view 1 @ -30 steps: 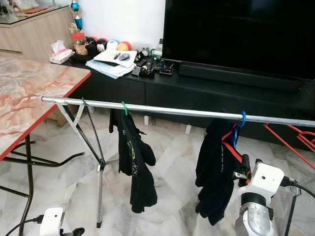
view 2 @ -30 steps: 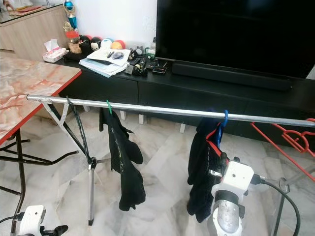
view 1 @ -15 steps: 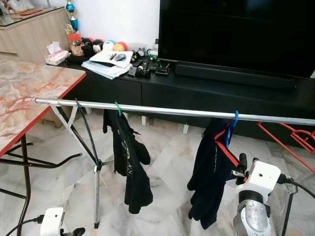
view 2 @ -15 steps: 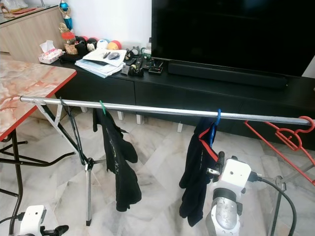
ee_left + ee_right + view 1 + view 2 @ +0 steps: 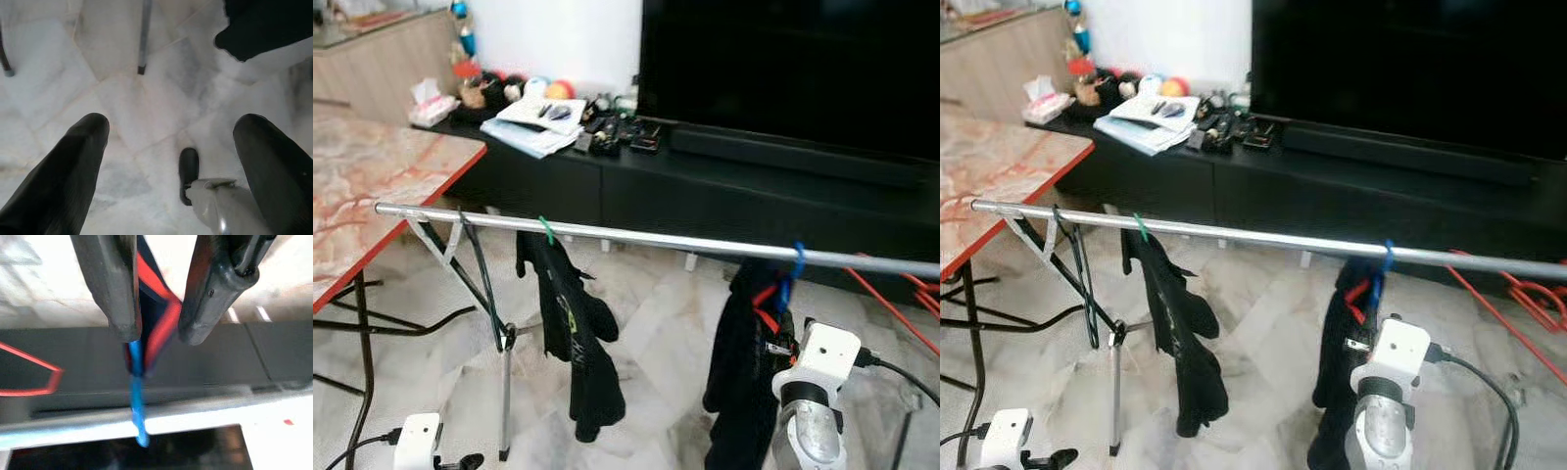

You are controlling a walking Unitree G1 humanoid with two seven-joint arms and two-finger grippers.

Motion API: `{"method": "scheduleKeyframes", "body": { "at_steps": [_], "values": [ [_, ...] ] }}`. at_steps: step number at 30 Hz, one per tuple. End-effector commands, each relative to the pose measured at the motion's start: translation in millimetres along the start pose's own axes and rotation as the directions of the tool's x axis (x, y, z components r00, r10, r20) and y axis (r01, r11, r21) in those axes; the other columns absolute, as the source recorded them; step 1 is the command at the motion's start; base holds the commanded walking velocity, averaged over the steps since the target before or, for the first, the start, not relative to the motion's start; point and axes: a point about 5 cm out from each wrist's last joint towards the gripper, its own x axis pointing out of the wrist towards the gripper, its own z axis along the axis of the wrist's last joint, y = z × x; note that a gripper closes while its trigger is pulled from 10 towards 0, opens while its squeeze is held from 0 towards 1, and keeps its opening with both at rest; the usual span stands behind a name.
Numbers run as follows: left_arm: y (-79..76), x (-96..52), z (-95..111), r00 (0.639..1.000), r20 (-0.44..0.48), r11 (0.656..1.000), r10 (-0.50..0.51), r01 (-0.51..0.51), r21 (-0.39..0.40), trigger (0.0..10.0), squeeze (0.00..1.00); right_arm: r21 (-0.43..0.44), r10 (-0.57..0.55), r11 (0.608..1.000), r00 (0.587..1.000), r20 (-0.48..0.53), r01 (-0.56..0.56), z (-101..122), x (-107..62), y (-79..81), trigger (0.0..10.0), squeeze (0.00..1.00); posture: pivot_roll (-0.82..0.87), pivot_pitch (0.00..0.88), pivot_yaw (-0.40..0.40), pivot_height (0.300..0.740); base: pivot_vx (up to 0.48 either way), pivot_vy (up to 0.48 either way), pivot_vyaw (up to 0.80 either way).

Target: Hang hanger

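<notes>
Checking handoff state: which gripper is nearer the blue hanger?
Right. The right gripper is at the blue hanger, its fingers straddling the hanger's neck just below the rail. The left gripper hangs low over the floor, well away to the left.
</notes>
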Motion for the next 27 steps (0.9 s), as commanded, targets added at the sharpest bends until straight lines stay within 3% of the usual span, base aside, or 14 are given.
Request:
{"method": "scheduleKeyframes", "body": {
  "at_steps": [1,15,27],
  "values": [
    [-5.6,2.2,5,1.0,0.012,1.0,-0.018,0.018,-0.011,10.0,0.0,-0.015,-0.029,0.999,0.999,-0.025,0.028,-6,-1.9,-10.0,10.0,0.0,0.03,0.058,0.017,0.74,0.0,0.0,0.0],
    [-5.3,2.1,5,1.0,0.011,1.0,-0.021,0.021,-0.01,10.0,0.0,-0.046,-0.134,0.99,0.991,-0.01,0.133,2,7.1,-21.8,10.0,0.0,0.04,0.064,0.021,0.74,0.0,0.0,0.0],
    [-4.1,1.8,6,1.0,0.009,1.0,-0.022,0.022,-0.008,10.0,0.0,-0.138,-0.339,0.935,0.938,-0.075,0.327,4,9.5,-46.0,10.0,0.0,0.04,0.069,0.028,0.74,0.0,0.0,0.0]
  ]
}}
